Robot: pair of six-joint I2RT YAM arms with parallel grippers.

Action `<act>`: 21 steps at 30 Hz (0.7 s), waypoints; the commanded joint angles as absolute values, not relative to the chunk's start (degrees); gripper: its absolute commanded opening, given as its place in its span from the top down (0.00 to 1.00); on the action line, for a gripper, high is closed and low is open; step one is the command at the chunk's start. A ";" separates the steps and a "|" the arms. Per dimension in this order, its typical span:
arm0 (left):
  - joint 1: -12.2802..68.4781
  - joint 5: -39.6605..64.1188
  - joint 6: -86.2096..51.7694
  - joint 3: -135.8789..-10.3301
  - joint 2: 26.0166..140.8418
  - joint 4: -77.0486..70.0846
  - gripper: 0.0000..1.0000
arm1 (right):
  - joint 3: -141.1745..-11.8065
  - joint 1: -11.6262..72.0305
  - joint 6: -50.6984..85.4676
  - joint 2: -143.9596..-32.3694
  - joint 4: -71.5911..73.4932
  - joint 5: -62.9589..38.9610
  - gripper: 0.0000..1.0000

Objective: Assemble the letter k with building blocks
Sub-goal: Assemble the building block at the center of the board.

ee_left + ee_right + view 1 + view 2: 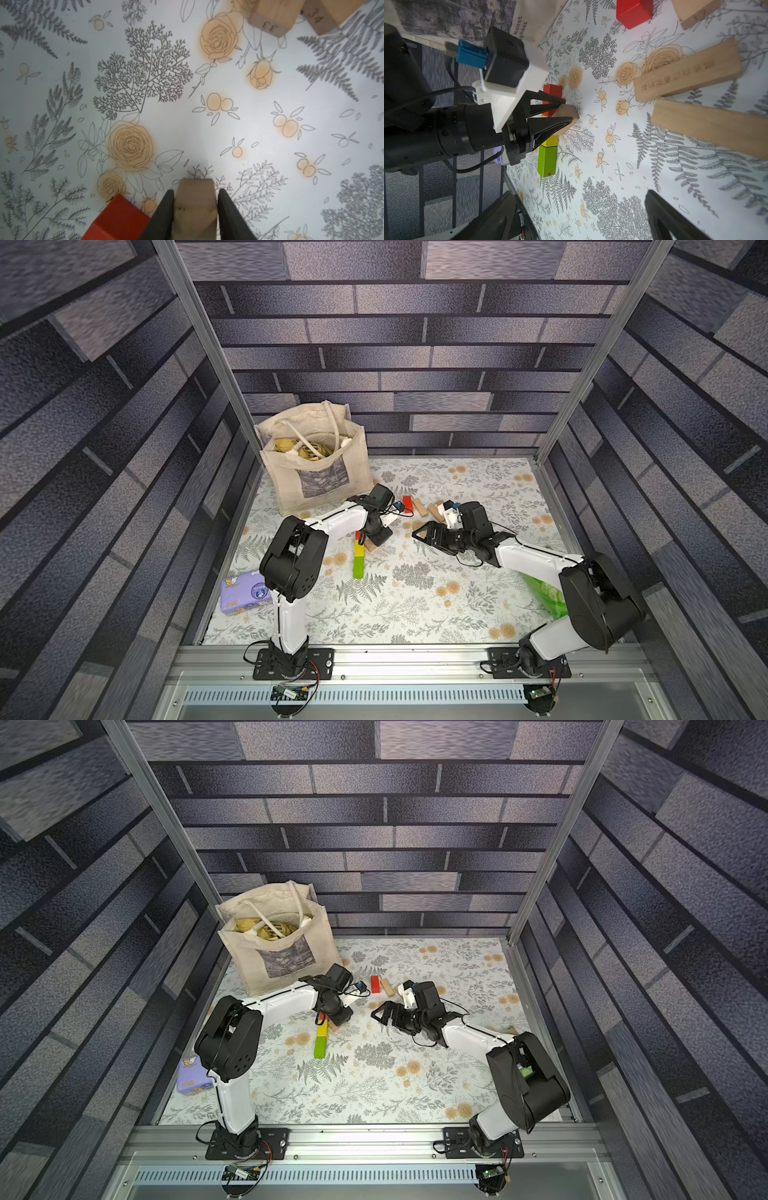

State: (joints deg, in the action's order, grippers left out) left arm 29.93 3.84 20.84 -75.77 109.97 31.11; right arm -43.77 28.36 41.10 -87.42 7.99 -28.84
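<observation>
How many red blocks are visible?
2. One red block lies at the back; the second red block lines up with the yellow block, beside the held block in the left claw. More may be hidden.

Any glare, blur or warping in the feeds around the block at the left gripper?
Left wrist view: mat print sharp, a washed-out bright patch just beyond the plain block in the left gripper. Right wrist view: that block sharp, the right gripper shows dark, soft fingers. Both top views: heavy wide-angle bowing, blocks small and soft.
</observation>
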 commanded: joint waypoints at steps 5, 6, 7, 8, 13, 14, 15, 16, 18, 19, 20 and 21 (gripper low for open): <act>30.22 3.19 21.78 -76.31 109.12 32.39 0.60 | -43.60 28.04 41.13 -88.09 8.97 -29.47 0.00; 30.38 3.10 21.63 -76.44 108.95 32.30 0.60 | -43.60 28.04 41.13 -88.15 9.04 -29.37 0.00; 30.50 3.07 21.55 -76.71 108.67 32.34 0.59 | -43.63 28.04 41.13 -88.30 9.05 -29.43 0.00; 30.57 3.16 21.39 -77.03 108.32 32.34 0.58 | -43.73 28.06 41.13 -88.40 9.05 -29.48 0.00; 29.71 2.59 20.61 -77.90 107.06 32.75 0.52 | -44.48 28.04 41.13 -88.78 9.14 -29.72 0.00; 29.49 3.04 20.27 -78.36 106.73 33.14 0.51 | -44.69 28.04 41.14 -88.78 9.15 -29.72 0.00; 29.44 3.26 19.89 -78.71 106.34 33.29 0.50 | -44.89 28.06 41.05 -88.78 9.06 -29.77 0.00; 29.44 3.54 19.47 -79.28 105.92 33.38 0.49 | -45.13 28.08 41.01 -88.77 8.97 -29.86 0.00; 29.44 3.65 17.99 -80.79 105.38 33.42 0.46 | -45.68 28.11 40.38 -88.62 8.41 -29.95 0.00; 29.40 3.35 16.52 -82.00 105.50 33.50 0.43 | -45.96 28.04 39.97 -88.43 7.97 -29.84 0.00; 29.36 3.48 15.12 -83.25 105.91 33.76 0.41 | -46.13 28.06 39.54 -88.26 7.62 -29.60 0.00; 29.35 3.95 13.68 -85.15 106.93 34.23 0.40 | -46.33 27.99 39.02 -88.08 7.12 -29.63 0.00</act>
State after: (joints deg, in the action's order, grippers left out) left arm 29.89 3.42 18.02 -80.88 108.92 32.97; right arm -44.38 28.36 40.84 -88.29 7.92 -29.04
